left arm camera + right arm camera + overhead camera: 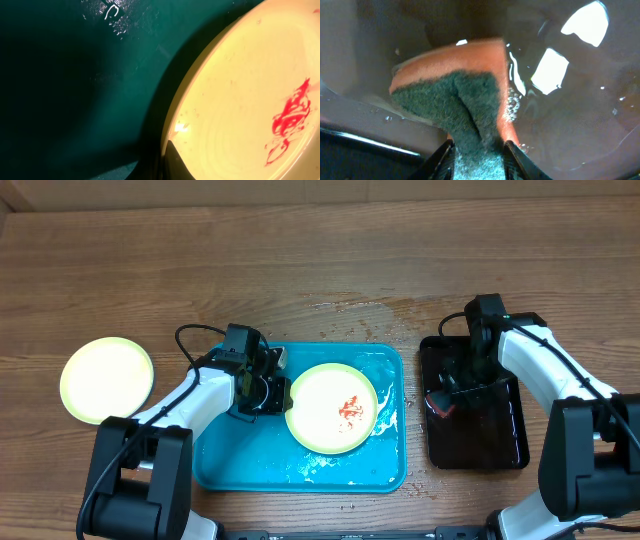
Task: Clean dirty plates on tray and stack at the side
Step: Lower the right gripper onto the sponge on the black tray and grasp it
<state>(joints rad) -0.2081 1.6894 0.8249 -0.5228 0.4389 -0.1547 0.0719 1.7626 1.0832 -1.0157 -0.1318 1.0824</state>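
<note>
A pale yellow plate (333, 407) with a red sauce smear lies tilted in the turquoise tray (300, 470). My left gripper (278, 392) is shut on the plate's left rim; the left wrist view shows one finger over the rim (175, 160) and the red smear on the plate (240, 100). A second pale yellow plate (106, 379) lies on the table at the far left, with no smear showing. My right gripper (440, 402) is shut on an orange sponge with a green scouring side (465, 105), held down in the wet black tray (475, 450). The blue-white plate is out of view.
Water is spilled on the wood behind the two trays (350, 308). The black tray holds water (580, 115). The turquoise tray floor is wet (75, 75).
</note>
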